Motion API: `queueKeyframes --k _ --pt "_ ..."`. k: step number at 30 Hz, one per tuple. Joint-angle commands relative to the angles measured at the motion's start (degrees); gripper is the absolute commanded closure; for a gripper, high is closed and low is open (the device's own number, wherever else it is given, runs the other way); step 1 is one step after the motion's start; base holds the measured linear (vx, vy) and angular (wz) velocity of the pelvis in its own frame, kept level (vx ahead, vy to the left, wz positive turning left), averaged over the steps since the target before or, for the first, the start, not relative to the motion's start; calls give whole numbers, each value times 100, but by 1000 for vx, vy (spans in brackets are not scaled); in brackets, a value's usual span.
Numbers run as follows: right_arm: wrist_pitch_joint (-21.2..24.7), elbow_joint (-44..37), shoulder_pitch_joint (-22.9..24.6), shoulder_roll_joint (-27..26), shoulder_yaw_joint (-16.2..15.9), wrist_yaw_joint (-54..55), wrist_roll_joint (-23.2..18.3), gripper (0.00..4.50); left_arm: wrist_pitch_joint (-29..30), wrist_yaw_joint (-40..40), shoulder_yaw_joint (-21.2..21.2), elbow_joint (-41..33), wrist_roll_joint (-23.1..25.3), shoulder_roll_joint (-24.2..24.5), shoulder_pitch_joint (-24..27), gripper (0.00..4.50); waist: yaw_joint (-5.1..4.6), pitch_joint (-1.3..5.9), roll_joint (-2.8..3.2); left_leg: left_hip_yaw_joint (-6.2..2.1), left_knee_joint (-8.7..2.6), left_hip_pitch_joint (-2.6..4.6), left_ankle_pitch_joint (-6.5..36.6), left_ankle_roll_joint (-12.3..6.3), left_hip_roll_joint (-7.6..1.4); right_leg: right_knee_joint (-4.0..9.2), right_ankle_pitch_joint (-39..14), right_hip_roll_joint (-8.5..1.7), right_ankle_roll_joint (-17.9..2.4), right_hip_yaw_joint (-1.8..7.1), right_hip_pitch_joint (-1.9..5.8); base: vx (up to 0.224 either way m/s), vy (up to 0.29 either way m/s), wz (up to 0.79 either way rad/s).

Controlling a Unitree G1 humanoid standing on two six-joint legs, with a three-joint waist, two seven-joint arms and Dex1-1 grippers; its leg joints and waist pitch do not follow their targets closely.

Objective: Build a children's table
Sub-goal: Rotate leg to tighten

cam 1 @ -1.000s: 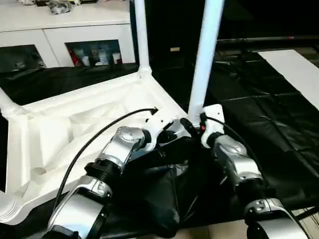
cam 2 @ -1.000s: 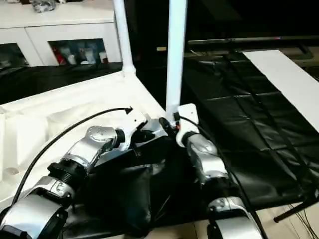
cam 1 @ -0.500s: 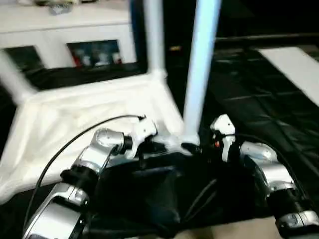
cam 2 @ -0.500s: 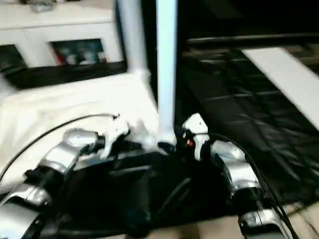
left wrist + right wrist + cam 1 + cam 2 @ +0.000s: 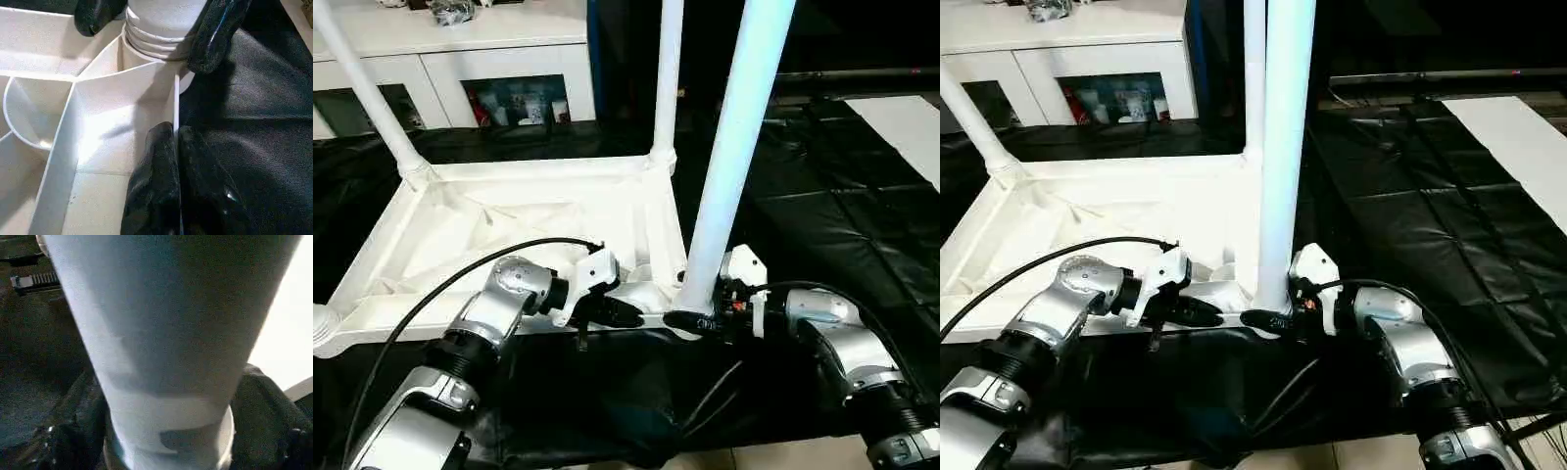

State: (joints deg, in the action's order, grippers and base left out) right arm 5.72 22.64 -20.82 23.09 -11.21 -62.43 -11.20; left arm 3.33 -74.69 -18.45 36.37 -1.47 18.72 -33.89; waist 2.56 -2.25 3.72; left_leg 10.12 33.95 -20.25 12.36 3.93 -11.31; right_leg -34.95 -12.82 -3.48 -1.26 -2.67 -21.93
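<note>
The children's table lies upside down on a black mat, its ribbed white top (image 5: 509, 220) facing up. Three white legs stand in corner sockets: far left (image 5: 367, 88), far right (image 5: 668, 69) and near right (image 5: 734, 147). My left gripper (image 5: 628, 313) is shut on the top's thin near rim (image 5: 175, 103), close to the near right corner. My right gripper (image 5: 688, 315) comes in from the right, its black fingers (image 5: 215, 29) clasping the ringed base of the near right leg (image 5: 166, 357).
A white cabinet with glass doors (image 5: 460, 59) stands behind the table. Black quilted mat (image 5: 822, 225) spreads to the right, with a white sheet (image 5: 906, 127) at the far right. A black cable (image 5: 460, 284) arcs over my left forearm. A ribbed white end (image 5: 323, 328) shows at the near left corner.
The table has turned, while the background has hardly shifted. Both grippers stay at the near right corner. My right forearm now lies lower and reaches the leg base from the side.
</note>
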Motion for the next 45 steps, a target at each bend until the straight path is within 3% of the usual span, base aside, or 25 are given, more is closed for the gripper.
queueKeyframes --k 1,6,11,15,17,18,19,20,23,27,29,31,32,33,38,42,45 --pt "118 23 58 40 -40 12 46 116 -50 -317 -139 15 -67 -9 107 450 -27 299 -66 -39 -358 -10 491 -491 -190 386 -114 -405 -1435 228 296 0 0 0" --pt "164 10 56 30 -36 1 33 168 -35 -303 -137 4 -52 10 122 450 -33 301 -66 -40 -357 -10 495 -497 -189 385 -115 -405 -1435 224 296 0 0 0" --pt "117 249 35 -114 28 366 158 180 11 -76 -100 75 19 -48 117 450 -43 296 -87 -39 -357 -19 468 -492 -182 388 -125 -407 -1427 225 296 0 0 0" --pt "66 850 -191 -526 306 1592 363 181 204 830 44 436 227 -261 -53 450 -116 244 -93 -51 -400 3 869 -287 -162 497 -1193 -429 -1252 224 264 0 0 0" --pt "113 1182 -335 -816 491 2302 384 181 333 1452 177 691 296 -455 -200 450 -159 234 -100 -56 -410 -1 876 -192 -156 510 -1422 -422 -1186 232 259 0 0 0" --pt "159 1333 -413 -981 594 2687 371 182 450 1804 250 812 321 -576 -283 450 -193 239 -66 -62 -417 25 922 -120 -149 521 -1519 -418 -1168 239 233 0 0 0" --pt "159 1333 -413 -981 594 2687 371 182 450 1804 250 812 321 -576 -283 450 -210 244 -72 -71 -422 28 928 -89 -155 522 -1520 -430 -1171 241 237 0 0 0" --pt "239 1580 -569 -1248 743 3368 379 182 673 2436 372 1013 358 -794 -426 450 -237 256 -93 -70 -405 19 873 -141 -144 518 -1317 -417 -1188 250 249 0 0 0" --pt "287 1924 -818 -1554 937 4264 381 182 852 3144 538 1235 353 -1052 -584 450 -263 273 -80 -69 -391 0 725 -193 -129 501 -1071 -413 -1229 246 265 0 0 0" --pt "296 2185 -1043 -1804 1022 4740 351 182 931 3551 624 1383 352 -1249 -679 450 -248 298 -73 -69 -366 -25 484 -333 -122 459 -525 -417 -1338 240 295 0 0 0" --pt "296 2185 -1043 -1804 1022 4740 351 182 931 3551 624 1383 352 -1249 -679 450 -249 297 -68 -66 -367 -22 518 -376 -121 459 -477 -421 -1378 240 296 0 0 0" --pt "179 2170 -1137 -1994 925 4409 300 182 903 3665 593 1462 404 -1341 -714 450 -250 289 -119 -57 -371 -23 568 -428 -121 474 -543 -418 -1377 239 292 0 0 0" --pt "60 2129 -1153 -2054 923 4168 259 126 865 3646 567 1484 444 -1341 -721 450 -240 285 -102 -60 -372 -21 603 -436 -125 472 -611 -427 -1372 240 292 0 0 0" --pt "-67 2066 -1152 -2073 932 3923 218 112 809 3564 523 1472 490 -1306 -710 450 -232 281 -138 -59 -371 -36 671 -466 -127 478 -758 -440 -1335 245 301 0 0 0" --pt "-90 2030 -1172 -2002 951 3786 187 68 671 3333 446 1385 495 -1237 -667 450 -263 271 -144 -68 -385 -38 648 -502 -141 482 -822 -438 -1330 243 288 0 0 0" --pt "-40 1652 -1055 -1545 760 2896 101 45 603 2599 293 1091 419 -1020 -488 450 -262 294 -155 -68 -355 -73 450 -636 -143 435 -423 -436 -1389 251 324 0 0 0" --pt "-64 1187 -742 -917 409 1788 202 45 284 1874 220 977 328 -772 -395 450 -237 305 -157 -49 -319 -63 322 -805 -129 412 -23 -422 -1446 251 322 0 0 0"
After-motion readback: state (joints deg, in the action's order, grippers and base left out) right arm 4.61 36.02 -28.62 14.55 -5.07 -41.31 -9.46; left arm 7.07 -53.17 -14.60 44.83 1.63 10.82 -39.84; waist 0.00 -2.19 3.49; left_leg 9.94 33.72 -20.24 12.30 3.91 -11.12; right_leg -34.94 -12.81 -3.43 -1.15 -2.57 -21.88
